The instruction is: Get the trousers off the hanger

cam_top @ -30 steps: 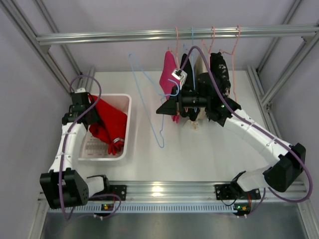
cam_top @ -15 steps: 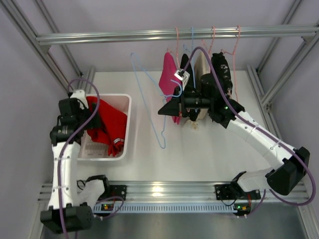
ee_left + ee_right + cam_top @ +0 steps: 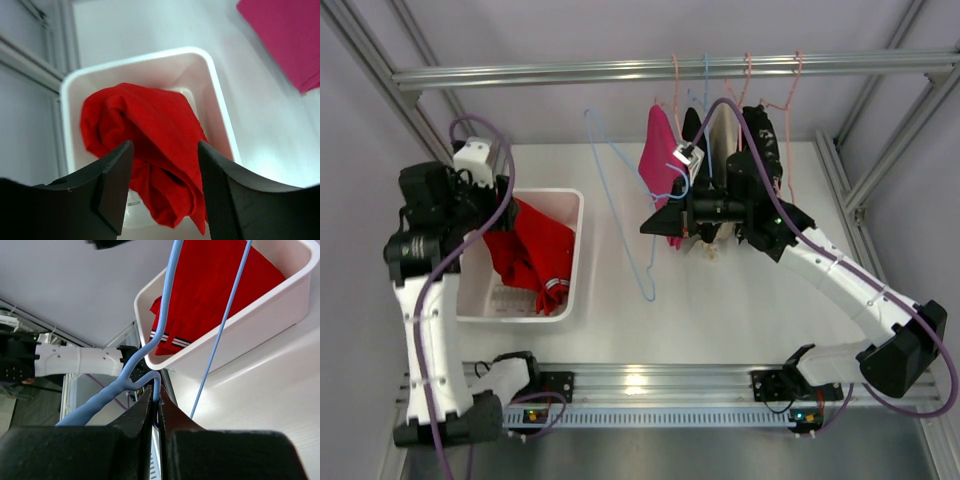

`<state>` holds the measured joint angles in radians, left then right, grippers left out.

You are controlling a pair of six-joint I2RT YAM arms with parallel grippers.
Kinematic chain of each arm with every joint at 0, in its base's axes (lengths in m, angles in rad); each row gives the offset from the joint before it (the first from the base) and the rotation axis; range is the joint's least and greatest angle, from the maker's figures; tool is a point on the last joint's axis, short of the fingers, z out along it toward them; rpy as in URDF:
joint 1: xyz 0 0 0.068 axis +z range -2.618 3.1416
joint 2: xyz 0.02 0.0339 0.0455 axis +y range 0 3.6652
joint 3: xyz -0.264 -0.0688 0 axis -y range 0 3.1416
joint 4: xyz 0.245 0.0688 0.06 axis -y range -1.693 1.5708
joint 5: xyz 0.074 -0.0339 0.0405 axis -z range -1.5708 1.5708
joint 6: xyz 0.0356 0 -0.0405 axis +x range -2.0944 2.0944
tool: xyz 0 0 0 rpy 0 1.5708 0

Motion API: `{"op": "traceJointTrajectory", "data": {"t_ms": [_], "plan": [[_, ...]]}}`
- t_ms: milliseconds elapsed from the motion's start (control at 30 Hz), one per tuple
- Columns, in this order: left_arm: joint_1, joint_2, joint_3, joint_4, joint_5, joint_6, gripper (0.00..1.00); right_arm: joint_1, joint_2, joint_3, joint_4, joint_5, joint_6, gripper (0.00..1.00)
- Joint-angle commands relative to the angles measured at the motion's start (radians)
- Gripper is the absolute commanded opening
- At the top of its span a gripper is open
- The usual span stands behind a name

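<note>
Top view, items in descending size.

1. Table [image 3: 720, 310]: white surface inside a metal frame, with a rail [image 3: 570, 72] crossing overhead at 12 o'clock.
2. Right arm: reaches from its base at 5 o'clock toward the table centre. The right gripper [image 3: 156, 395] has its fingers pressed narrow, clamped on the wire of the hanger [image 3: 107, 397].
3. Left arm: raised at 9 o'clock, wrist high above the bin. The left gripper [image 3: 165, 147] has its fingers spread wide and holds nothing. In the left wrist view the red cloth shows below, between the two fingers and apart from them.
4. White bin [image 3: 578, 260]: sits on the table at 9 o'clock.
5. Trousers [image 3: 535, 255]: bright red, bunched inside the bin and off the hanger. They are heaped toward the bin's 3 o'clock wall, with the white-striped trim [image 3: 552, 285] lying at the 5 o'clock end of the pile.
6. Hanging garments: a pink garment [image 3: 660, 160] and a black garment [image 3: 760, 150] hang below the rail at 12 to 1 o'clock, just beside the right wrist.
7. Hanger: light-blue bare wire, no cloth on it. It is tilted, with the hook end toward 3 o'clock and the lowest corner toward 6 o'clock, between the bin and the pink garment. The hook does not touch the rail.
</note>
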<state>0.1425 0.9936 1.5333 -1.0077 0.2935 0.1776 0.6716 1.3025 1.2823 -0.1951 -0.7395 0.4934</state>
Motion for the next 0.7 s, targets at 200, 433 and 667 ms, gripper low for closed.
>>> {"op": "traceJointTrajectory", "data": {"t_ms": [200,433,667], "plan": [[-0.017,0.26,-0.113,-0.003,-0.025,0.115,0.47,-0.012,-0.046,-0.001,0.0,-0.009,-0.024,0.0],[-0.017,0.194,-0.421,0.027,-0.335,0.161,0.29,-0.012,-0.043,-0.005,0.013,-0.012,-0.004,0.0],[-0.017,0.206,-0.685,0.153,-0.35,0.183,0.54,-0.014,-0.028,-0.001,0.036,-0.014,0.037,0.0]]}}
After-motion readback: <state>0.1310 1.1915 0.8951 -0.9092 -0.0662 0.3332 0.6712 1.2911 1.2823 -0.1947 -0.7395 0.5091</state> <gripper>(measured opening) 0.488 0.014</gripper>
